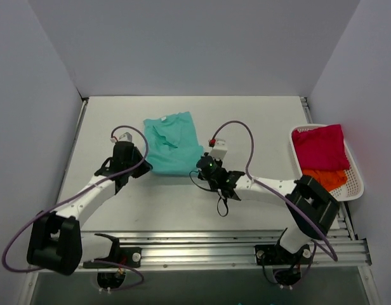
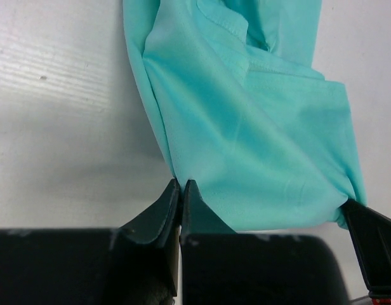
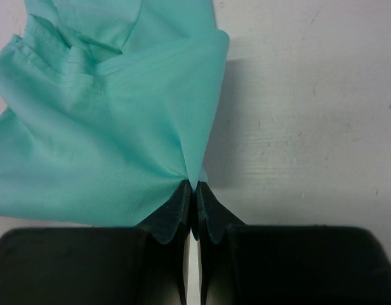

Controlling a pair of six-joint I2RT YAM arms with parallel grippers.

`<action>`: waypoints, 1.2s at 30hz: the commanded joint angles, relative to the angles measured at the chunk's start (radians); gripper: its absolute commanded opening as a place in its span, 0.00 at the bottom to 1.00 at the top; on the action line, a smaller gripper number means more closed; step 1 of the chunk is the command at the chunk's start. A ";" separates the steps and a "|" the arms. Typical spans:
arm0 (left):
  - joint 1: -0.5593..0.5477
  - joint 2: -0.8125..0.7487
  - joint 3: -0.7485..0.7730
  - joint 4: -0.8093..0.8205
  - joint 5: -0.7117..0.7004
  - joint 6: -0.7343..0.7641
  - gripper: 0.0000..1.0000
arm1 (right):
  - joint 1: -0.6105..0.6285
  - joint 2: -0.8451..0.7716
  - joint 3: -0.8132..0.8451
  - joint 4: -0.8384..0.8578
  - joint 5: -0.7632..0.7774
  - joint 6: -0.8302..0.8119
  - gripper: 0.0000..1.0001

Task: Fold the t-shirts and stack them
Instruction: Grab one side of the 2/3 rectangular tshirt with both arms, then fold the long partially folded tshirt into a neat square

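At my fingertips: left gripper [image 2: 181,186] & right gripper [image 3: 194,186] each pinch a teal tee [image 1: 173,146] corner, fold underway imo. Red tee [image 1: 319,146], orange tee [image 1: 327,178] beyond right gripper, not started.
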 commanded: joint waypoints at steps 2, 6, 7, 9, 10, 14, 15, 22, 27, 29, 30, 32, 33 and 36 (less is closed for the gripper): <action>-0.010 -0.175 -0.053 -0.075 -0.032 -0.013 0.02 | 0.084 -0.153 -0.020 -0.180 0.143 0.069 0.00; -0.011 -0.246 -0.060 -0.151 -0.032 -0.003 0.02 | 0.138 -0.200 0.001 -0.274 0.170 0.095 0.00; -0.011 -0.254 -0.056 -0.164 -0.029 -0.001 0.02 | 0.144 -0.203 0.012 -0.287 0.187 0.101 0.00; -0.010 -0.269 -0.042 -0.184 -0.030 0.003 0.02 | 0.149 -0.202 0.036 -0.304 0.198 0.101 0.00; -0.010 -0.269 -0.022 -0.188 -0.035 0.005 0.02 | 0.149 -0.194 0.047 -0.304 0.208 0.090 0.00; -0.007 -0.210 0.039 -0.181 -0.056 0.014 0.03 | 0.139 -0.130 0.111 -0.293 0.253 0.038 0.00; -0.007 -0.190 0.056 -0.182 -0.063 0.014 0.03 | 0.130 -0.090 0.125 -0.283 0.261 0.026 0.00; 0.012 -0.012 0.219 -0.161 -0.066 0.033 0.03 | 0.040 0.056 0.242 -0.231 0.261 -0.043 0.00; 0.053 0.087 0.315 -0.147 -0.037 0.036 0.03 | -0.020 0.120 0.320 -0.212 0.213 -0.085 0.00; 0.065 0.114 0.346 -0.139 -0.021 0.036 0.03 | -0.040 0.131 0.358 -0.213 0.203 -0.106 0.00; 0.068 0.124 0.357 -0.139 -0.020 0.036 0.03 | -0.046 0.139 0.369 -0.212 0.195 -0.118 0.00; 0.078 0.150 0.378 -0.135 -0.017 0.040 0.02 | -0.066 0.148 0.392 -0.213 0.183 -0.129 0.00; 0.082 0.162 0.403 -0.134 -0.014 0.042 0.03 | -0.071 0.158 0.417 -0.212 0.175 -0.134 0.00; 0.104 0.209 0.443 -0.138 0.009 0.048 0.03 | -0.092 0.186 0.470 -0.212 0.152 -0.154 0.00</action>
